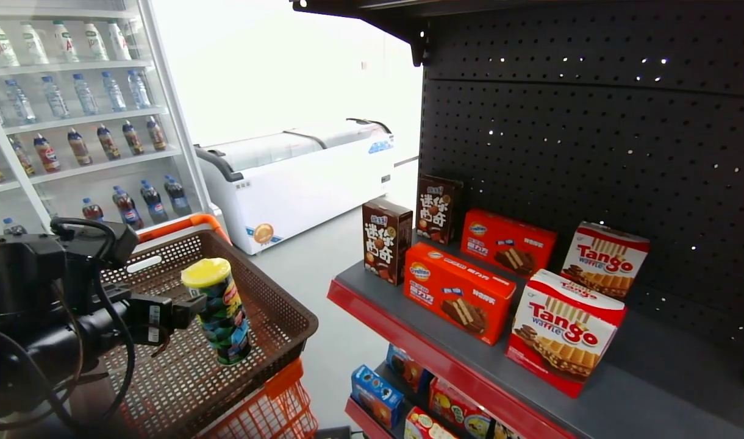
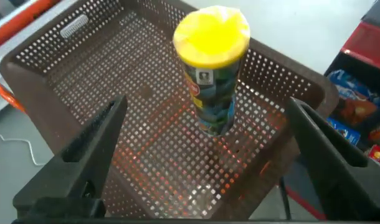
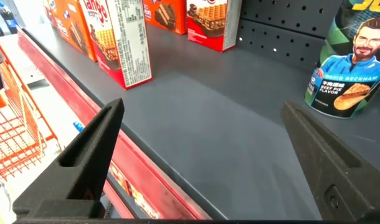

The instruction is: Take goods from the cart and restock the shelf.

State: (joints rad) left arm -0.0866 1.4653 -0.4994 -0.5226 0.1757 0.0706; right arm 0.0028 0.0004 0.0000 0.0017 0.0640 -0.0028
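In cart basket (image 1: 289, 320), left: can (image 1: 218, 311) upright, yellow lid up. Left gripper (image 2: 205, 106) just beside it, fingers wide apart, gripping nothing. Right gripper (image 3: 202, 107) over bare shelf (image 3: 196, 143), fingers apart, holding nothing. 2nd can (image 3: 349, 62) stands on shelf, far right.

One yellow-lidded can (image 1: 216, 311) stands in one brown basket (image 1: 280, 305) at near left, with one orange basket (image 1: 274, 408) under it. The shelf (image 1: 640, 378) at right bears two brown boxes (image 1: 386, 241), two orange boxes (image 1: 457, 292), two red-and-white wafer boxes (image 1: 564, 332) and one green can (image 3: 349, 62). One white freezer (image 1: 299, 183) stands far off; four rows of bottles (image 1: 82, 94) fill one cooler (image 1: 164, 110), too many to count surely
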